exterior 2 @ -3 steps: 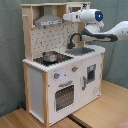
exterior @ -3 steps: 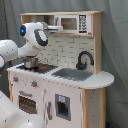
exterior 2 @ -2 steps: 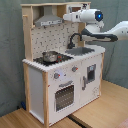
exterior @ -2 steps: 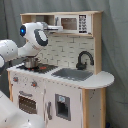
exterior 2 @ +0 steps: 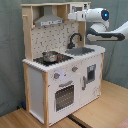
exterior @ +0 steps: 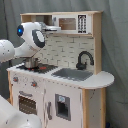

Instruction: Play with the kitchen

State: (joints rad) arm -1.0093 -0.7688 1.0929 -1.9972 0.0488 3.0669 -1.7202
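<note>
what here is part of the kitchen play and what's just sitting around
Part of the job:
toy kitchen
pot on its stove
sink
faucet
oven door
robot arm

Just there:
grey curtain
wooden tabletops

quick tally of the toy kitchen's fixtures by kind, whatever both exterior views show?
Pot on the stove: 1
Faucet, black: 1
Sink: 1
Range hood: 1
Oven door with window: 1
Microwave: 1
Total: 6
</note>
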